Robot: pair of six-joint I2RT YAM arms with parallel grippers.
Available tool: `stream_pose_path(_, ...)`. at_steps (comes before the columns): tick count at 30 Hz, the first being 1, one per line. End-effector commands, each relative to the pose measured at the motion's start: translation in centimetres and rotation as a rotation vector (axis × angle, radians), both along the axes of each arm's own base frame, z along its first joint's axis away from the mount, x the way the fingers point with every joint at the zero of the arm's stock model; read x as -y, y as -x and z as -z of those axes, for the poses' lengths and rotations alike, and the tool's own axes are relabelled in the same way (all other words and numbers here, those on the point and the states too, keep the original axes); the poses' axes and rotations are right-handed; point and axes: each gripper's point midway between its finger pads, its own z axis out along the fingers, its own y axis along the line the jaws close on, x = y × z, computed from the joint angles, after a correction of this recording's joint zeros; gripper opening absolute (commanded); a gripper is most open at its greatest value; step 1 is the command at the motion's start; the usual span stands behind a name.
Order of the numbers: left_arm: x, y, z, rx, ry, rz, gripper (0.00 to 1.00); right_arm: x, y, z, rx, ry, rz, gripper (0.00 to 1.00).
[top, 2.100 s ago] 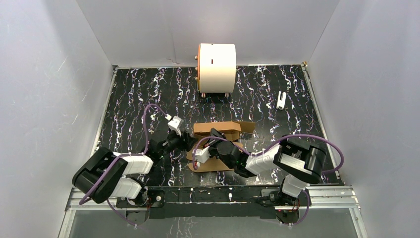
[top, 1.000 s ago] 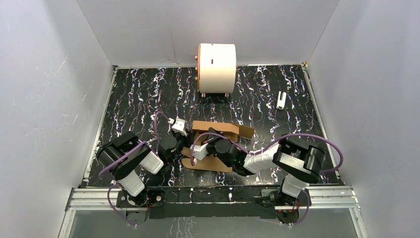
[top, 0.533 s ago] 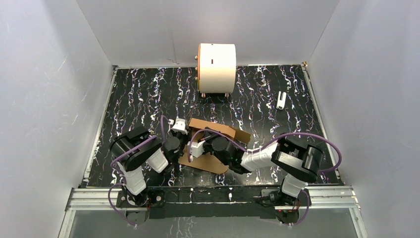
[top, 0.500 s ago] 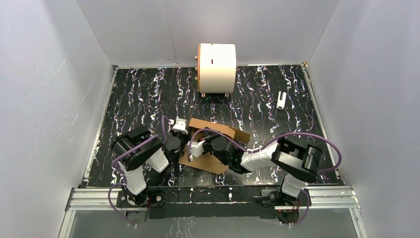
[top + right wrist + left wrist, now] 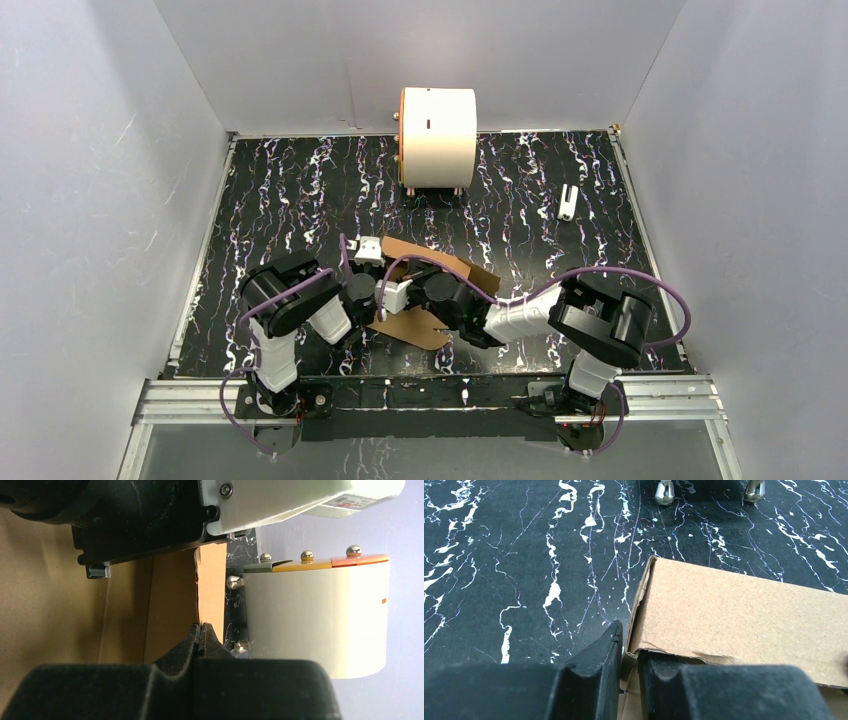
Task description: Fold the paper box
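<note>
Nipping the paper box (image 5: 734,625) at its left edge, left pincer (image 5: 630,649) stands narrow; right pincer (image 5: 200,630), shut, touches a flap edge; white cylinder (image 5: 438,135) well apart.

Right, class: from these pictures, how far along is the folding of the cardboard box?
Roughly the early part. Done: one panel of the box looks lifted off the table along a crease. In hand: the left gripper pinches that panel's corner, and the right gripper is shut on a cardboard edge. Left: the near part lies flat, so no closed carton yet.
</note>
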Motion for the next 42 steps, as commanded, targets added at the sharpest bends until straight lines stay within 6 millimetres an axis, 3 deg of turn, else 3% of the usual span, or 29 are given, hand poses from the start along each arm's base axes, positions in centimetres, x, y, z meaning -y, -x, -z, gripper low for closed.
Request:
stream_pose_path(1,-2.9,-1.6,-4.4,0.162,0.152,-0.195,0.14,-0.4,0.6,0.7,-0.063,-0.022,-0.003,0.0)
stream_pose_path(10,-2.7,-0.8,-3.7,0.138,0.155,-0.15,0.21,-0.5,-1.0,-0.2,-0.004,-0.052,0.035,0.01)
stream_pose_path(16,-3.0,-0.5,-3.9,0.139,0.157,-0.147,0.29,-0.5,-1.0,-1.1,0.003,-0.067,0.034,0.1)
stream_pose_path(35,-5.6,3.3,-4.7,0.123,0.182,-0.101,0.56,1.6,-0.1,-4.3,-0.075,-0.158,0.067,0.65)
stream_pose_path(42,-7.2,4.8,-5.5,0.113,0.212,-0.111,0.59,3.5,0.0,-5.3,-0.179,-0.235,0.092,0.74)
